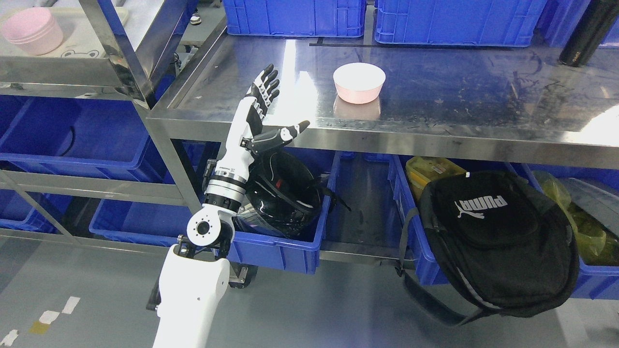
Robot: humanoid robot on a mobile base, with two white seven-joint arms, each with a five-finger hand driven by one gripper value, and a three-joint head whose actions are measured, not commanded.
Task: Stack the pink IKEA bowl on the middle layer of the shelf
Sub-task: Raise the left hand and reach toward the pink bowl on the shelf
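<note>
A pink bowl (359, 82) stands upright on the steel table (435, 116), near its front edge. My left hand (271, 108) is raised at the table's front left corner, fingers spread and thumb out, holding nothing. It is well left of the bowl and apart from it. At the top left a stack of pink bowls (32, 30) rests upright on a layer of the steel shelf (72, 67). The right arm does not show.
Blue crates (295, 17) line the back of the table, with a black bottle (582, 36) at the far right. Under the table a blue bin holds a black helmet (280, 193), and a black backpack (493, 241) hangs at the right. More blue bins sit below the shelf.
</note>
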